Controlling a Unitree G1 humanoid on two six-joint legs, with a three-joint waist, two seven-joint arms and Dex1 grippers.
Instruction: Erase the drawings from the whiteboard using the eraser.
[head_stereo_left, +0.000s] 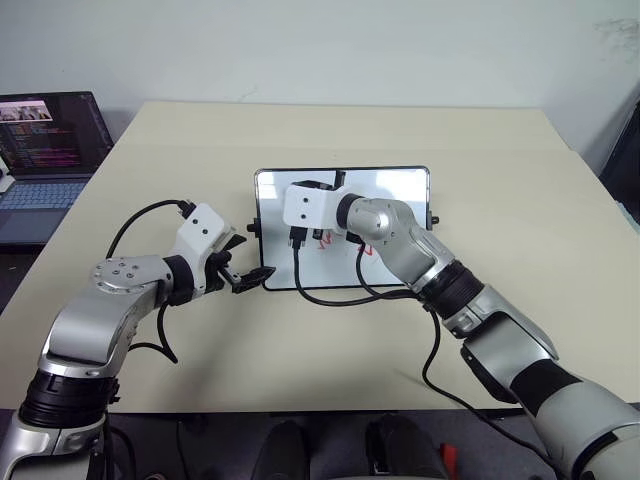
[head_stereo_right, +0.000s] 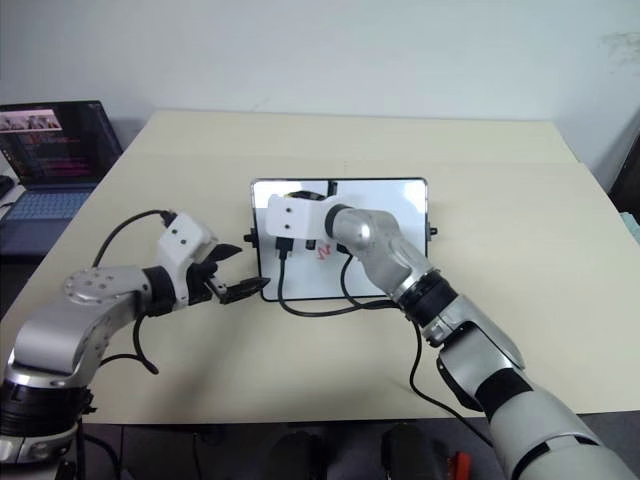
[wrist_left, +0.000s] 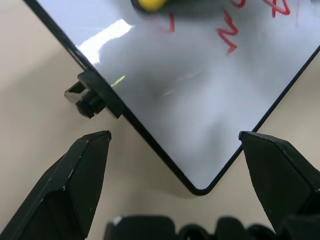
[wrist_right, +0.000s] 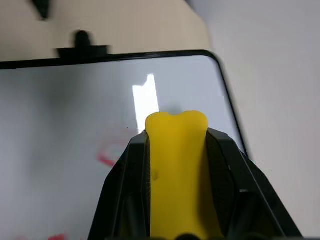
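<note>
The whiteboard (head_stereo_left: 395, 185) lies flat in the middle of the table, glossy white in a thin black frame. Red drawings (head_stereo_left: 325, 240) sit near its middle, mostly under my right wrist; they also show as the red marks (wrist_left: 230, 35) in the left wrist view. My right gripper (wrist_right: 176, 132) is shut on the yellow eraser (wrist_right: 176, 165) and hovers over the board's far left part, close to a faint red smear (wrist_right: 107, 157). My left gripper (head_stereo_left: 243, 265) stands open at the board's near left corner (wrist_left: 200, 187), one finger on each side of it.
An open laptop (head_stereo_left: 50, 150) with a lit screen stands off the table's far left. Black cables (head_stereo_left: 330, 297) from my right wrist trail over the board's near edge. The beige table (head_stereo_left: 500, 150) stretches wide to the right and beyond the board.
</note>
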